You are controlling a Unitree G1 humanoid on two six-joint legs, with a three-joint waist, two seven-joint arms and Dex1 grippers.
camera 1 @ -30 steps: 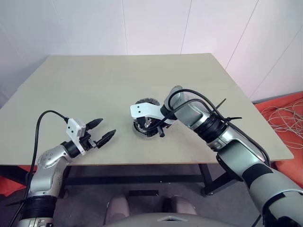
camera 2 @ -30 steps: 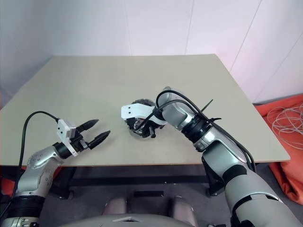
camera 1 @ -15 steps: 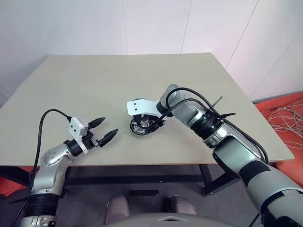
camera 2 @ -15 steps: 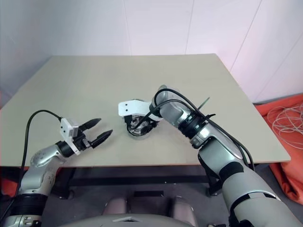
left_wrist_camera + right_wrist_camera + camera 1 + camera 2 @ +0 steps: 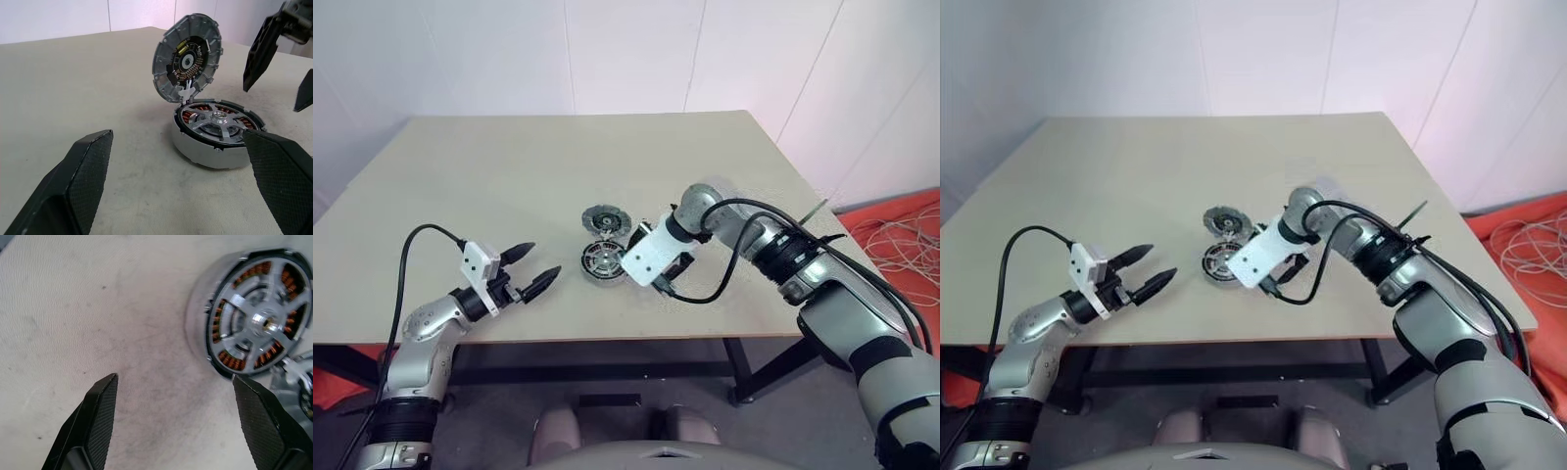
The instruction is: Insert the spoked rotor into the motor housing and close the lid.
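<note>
On the counter (image 5: 509,166), near its front edge, we see the motor housing (image 5: 603,261) lying flat with the spoked rotor (image 5: 218,121) seated inside it, copper windings visible between the spokes. Its lid (image 5: 603,218) stands raised on the hinge at the housing's far edge, inner face showing. Just to the right of the housing our right pincer (image 5: 181,423) points steeply down at the counter, fingers spread wide and gripping nothing; the housing lies just beyond one fingertip, apart from it. Well to the left of the housing our left pincer (image 5: 535,264) hovers level, aimed toward it, fingers wide apart and empty.
</note>
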